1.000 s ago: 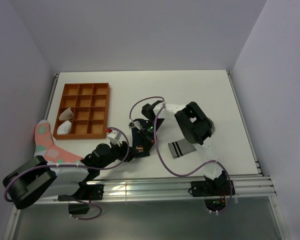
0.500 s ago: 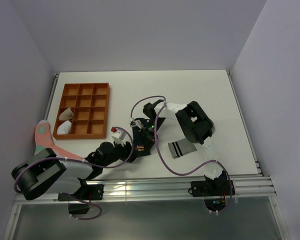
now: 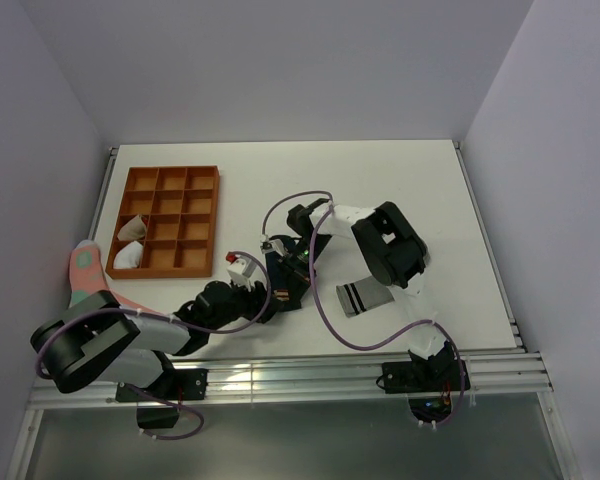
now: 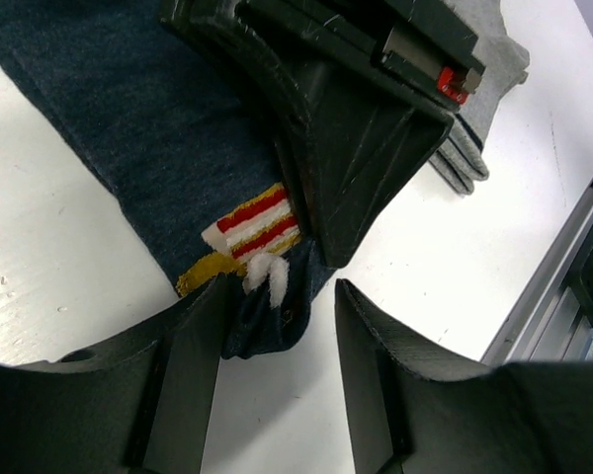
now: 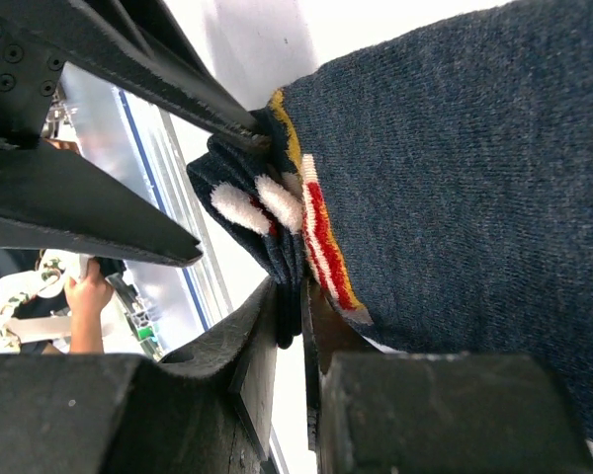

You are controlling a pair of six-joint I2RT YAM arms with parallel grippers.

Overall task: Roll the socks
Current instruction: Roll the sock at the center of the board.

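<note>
White tabletop (image 3: 380,180): one twelve-slot tray (image 3: 170,170) holds two pale bundles (image 3: 130,232), right of it one navy sock (image 4: 148,128) pinched in the right gripper (image 5: 296,308), left gripper (image 4: 277,306) spread open.

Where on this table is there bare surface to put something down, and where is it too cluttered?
Bare: the far strip of the table beyond the orange tray and the arms, and the right side past the grey sock. Crowded: front centre, where the left gripper and right gripper meet at the navy sock; the pink sock lies at the front-left edge.
</note>
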